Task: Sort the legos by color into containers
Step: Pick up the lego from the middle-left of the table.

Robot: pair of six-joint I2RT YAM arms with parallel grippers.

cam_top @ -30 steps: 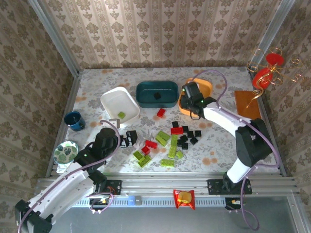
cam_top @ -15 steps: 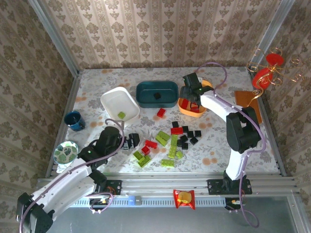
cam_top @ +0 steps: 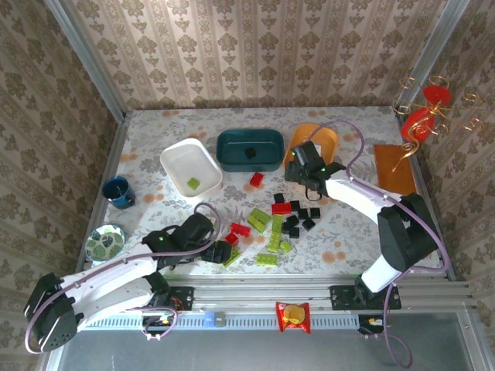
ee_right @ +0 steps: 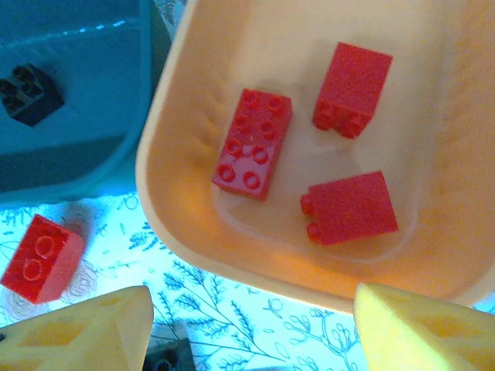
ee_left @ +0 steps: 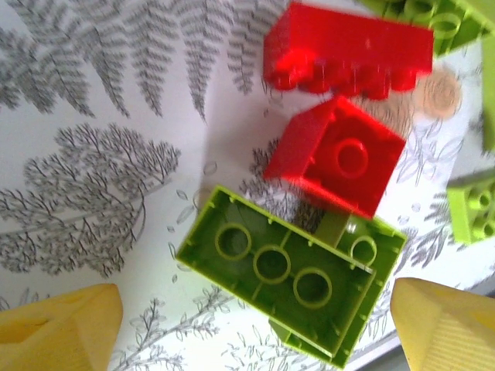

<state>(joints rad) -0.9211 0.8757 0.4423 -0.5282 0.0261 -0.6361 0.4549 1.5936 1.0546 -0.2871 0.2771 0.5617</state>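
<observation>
My left gripper point(cam_top: 223, 251) point(ee_left: 255, 332) stands open low over the table, its yellow fingertips point(ee_left: 58, 332) either side of an upside-down lime green lego point(ee_left: 290, 274). Two red legos point(ee_left: 336, 154) lie just beyond it. My right gripper point(cam_top: 296, 175) point(ee_right: 251, 332) is open and holds nothing, at the near rim of the orange container point(ee_right: 178, 209) point(cam_top: 321, 135), which holds three red legos point(ee_right: 251, 143). The teal container point(cam_top: 249, 149) holds a black lego point(ee_right: 29, 93). In the white container point(cam_top: 182, 158) lies a green lego point(cam_top: 192, 183). Mixed legos point(cam_top: 278, 220) are scattered mid-table.
A single red brick point(cam_top: 256, 179) lies between the teal tray and the pile. A blue cup point(cam_top: 117, 191) and a glass disc point(cam_top: 104, 242) stand at the left. A brown slab point(cam_top: 394, 166) and a red-gold ornament point(cam_top: 421, 116) are at the right. A snack packet point(cam_top: 293, 315) rests on the front rail.
My left arm has moved toward the front and a little right, from beside the white container to the green brick. My right gripper opened over the orange tray, left a red brick there, and drew back to its near rim.
</observation>
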